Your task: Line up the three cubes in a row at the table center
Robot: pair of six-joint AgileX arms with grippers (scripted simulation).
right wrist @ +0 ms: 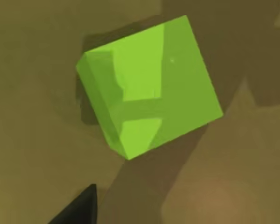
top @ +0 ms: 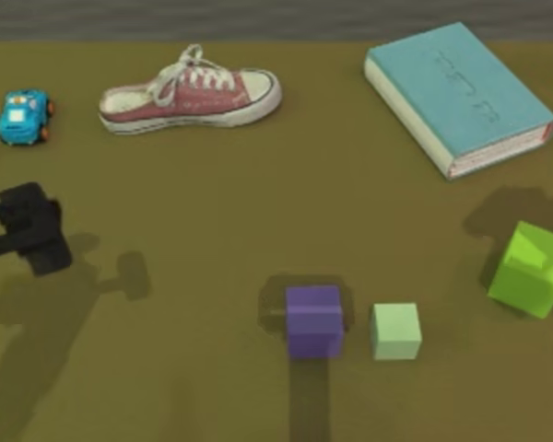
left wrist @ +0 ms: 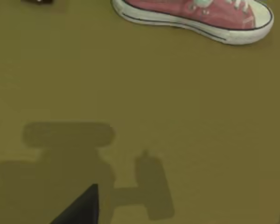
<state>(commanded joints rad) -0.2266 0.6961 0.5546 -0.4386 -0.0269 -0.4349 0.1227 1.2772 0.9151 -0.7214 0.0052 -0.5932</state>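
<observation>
**Two cubes near centre, lime cube out at the right edge**

My left gripper [top: 32,230] hangs over the left side of the bench [top: 212,184], well apart from every cube. From the top view I see only its dark body and its shadow on the olive surface; I cannot tell how its jaws stand. Its wrist view shows bare bench, that same shadow, and the red sneaker [left wrist: 196,18] at the far side. Behind it sit the blue toy car [top: 24,117] at the far left and the sneaker just to the car's right.

Moving right, the purple cube [top: 314,320] rests flat on the bench near the middle, towards the near edge. It is a plain solid block with a darker front face. Just beside it on the right, apart and not touching, lies the pale mint cube [top: 395,331], smaller and squarely aligned with it.

Further right, the teal book [top: 459,97] lies at the far right corner.

The lime-green cube [top: 531,268] is at the right edge, well apart from the other two, turned at an angle to them. It is the largest, bright, with a shadow across its top. My right arm is over it: the right wrist view looks down on the cube [right wrist: 149,88], and only a dark finger tip [right wrist: 81,207] shows, clear of the block. I cannot tell whether these jaws are open or closed.
</observation>
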